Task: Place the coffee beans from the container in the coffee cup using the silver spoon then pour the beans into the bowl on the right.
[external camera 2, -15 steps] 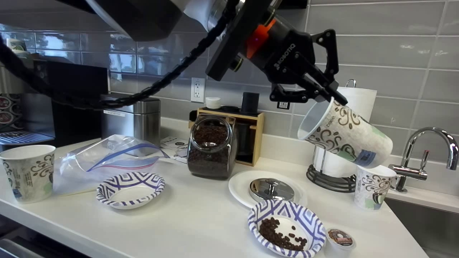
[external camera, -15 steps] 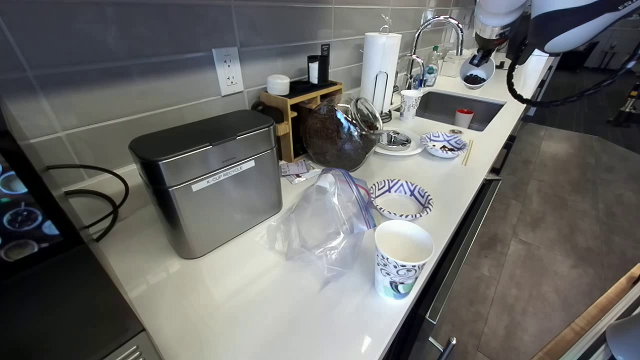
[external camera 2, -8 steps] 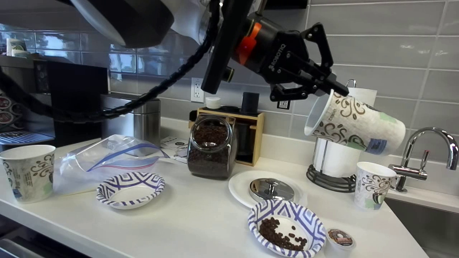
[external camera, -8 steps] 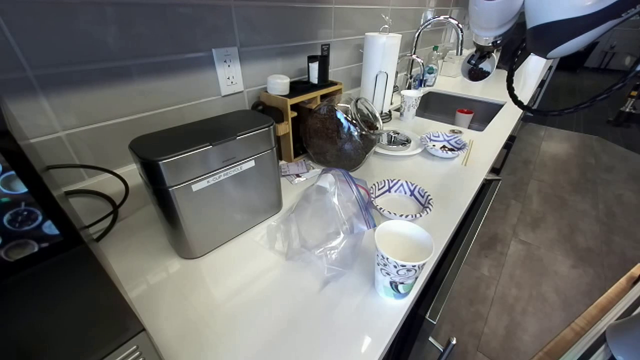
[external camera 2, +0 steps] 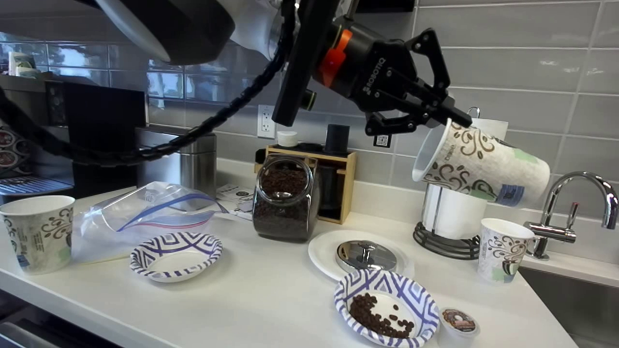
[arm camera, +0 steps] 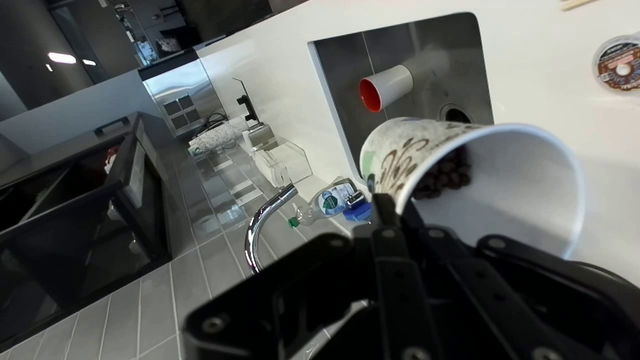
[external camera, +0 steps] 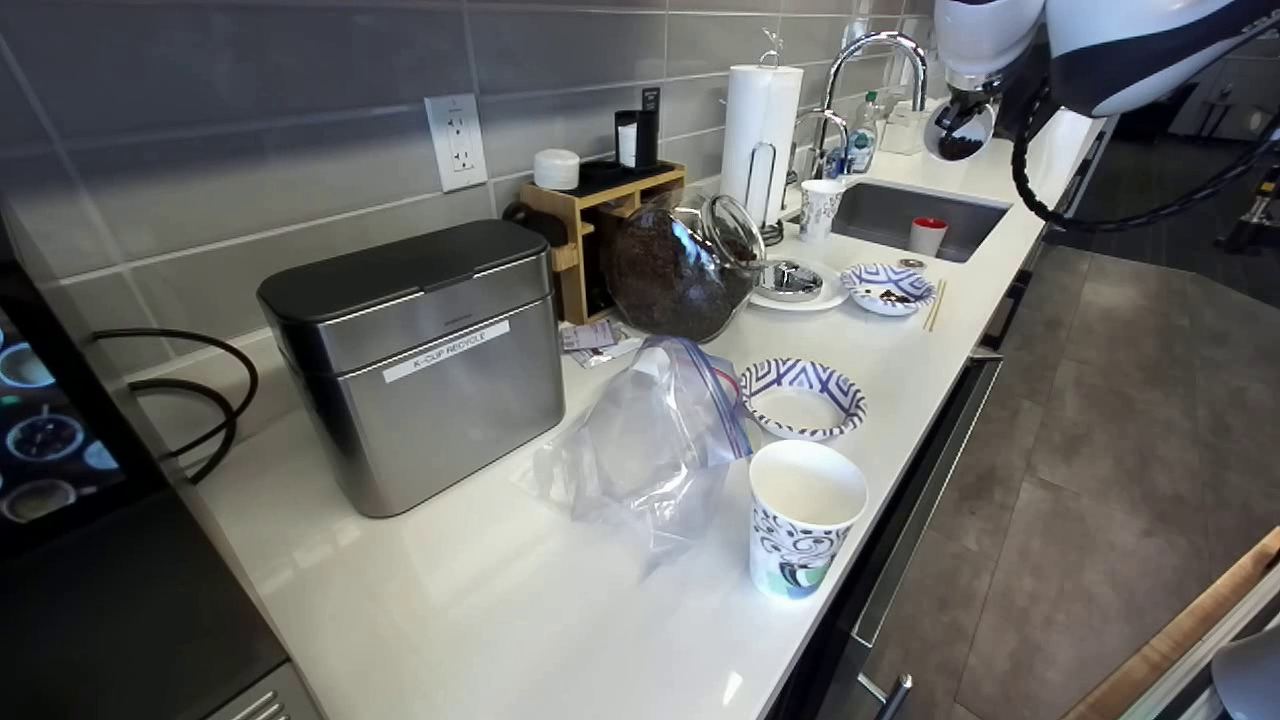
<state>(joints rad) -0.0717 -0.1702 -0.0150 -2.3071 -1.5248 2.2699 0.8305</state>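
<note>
Gripper (external camera 2: 462,118) clamped on a loaded cup (external camera 2: 488,166), pour apparently left to do

The gripper pinches the cup's rim; in the wrist view beans (arm camera: 445,177) lie inside, toward the base. From that cup, in an exterior view, the bean bowl (external camera 2: 352,285) sits at seven o'clock on the surface (external camera 2: 271,299), the jar (external camera 2: 283,217) near nine. Filling looks done; pouring, likely into this bowl, seems left, though how its own beans got there cannot be told. No spoon can be picked out.

The arm (external camera 2: 188,34) reaches in from eleven o'clock, the gripper slanting down toward four, the cup held well clear of the surface. That cup lies almost on its side, mouth toward nine, a little above its base.
</note>
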